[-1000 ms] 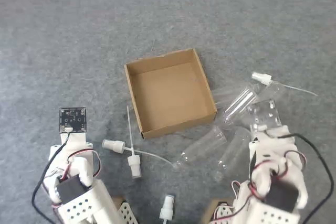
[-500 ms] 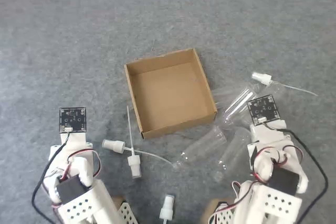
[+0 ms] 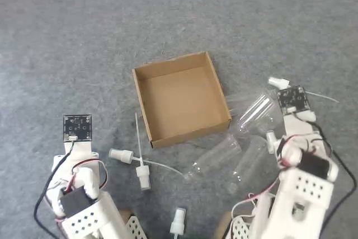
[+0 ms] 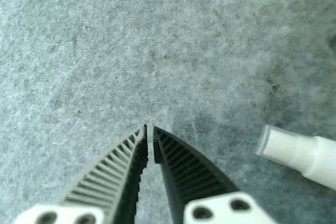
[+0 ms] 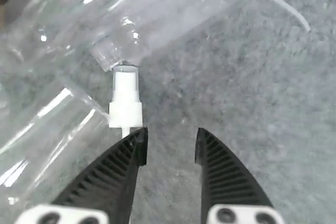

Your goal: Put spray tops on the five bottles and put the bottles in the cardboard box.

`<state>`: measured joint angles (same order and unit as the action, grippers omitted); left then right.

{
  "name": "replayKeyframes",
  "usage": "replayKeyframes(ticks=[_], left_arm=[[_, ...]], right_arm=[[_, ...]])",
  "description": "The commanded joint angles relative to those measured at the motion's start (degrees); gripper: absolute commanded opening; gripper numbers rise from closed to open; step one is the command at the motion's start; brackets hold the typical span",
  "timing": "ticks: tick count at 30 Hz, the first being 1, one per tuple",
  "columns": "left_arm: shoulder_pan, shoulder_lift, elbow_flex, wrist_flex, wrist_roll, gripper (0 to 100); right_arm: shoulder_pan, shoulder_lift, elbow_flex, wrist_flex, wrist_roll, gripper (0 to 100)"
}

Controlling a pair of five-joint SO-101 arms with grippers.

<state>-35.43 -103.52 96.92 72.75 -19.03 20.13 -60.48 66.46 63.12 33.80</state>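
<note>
Clear bottles lie just right of the empty cardboard box, where the right gripper hangs partly open and empty beside a spray top, while the left gripper is closed on nothing above the grey desk.

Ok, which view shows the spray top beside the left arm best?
The high view: the spray top lies there whole, tube included, off the near left corner of the box. The left wrist view gives a closer look at one end of it, cut by the picture's edge, apart from the left gripper and its shut jaws.
</note>
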Motion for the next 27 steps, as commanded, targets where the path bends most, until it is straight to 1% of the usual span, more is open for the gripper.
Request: replayKeyframes(ticks=[1,27], left_arm=[[-0.3,-0.9,-0.4,0.4,-0.4,1],[-0.4,-0.9,-0.4,0.4,-0.4,1]], right_arm=[[0.5,4.5,-4.0,-4.4,-2.5,12.3],[0.1,4.6,-3.2,-4.4,-2.1,12.5]])
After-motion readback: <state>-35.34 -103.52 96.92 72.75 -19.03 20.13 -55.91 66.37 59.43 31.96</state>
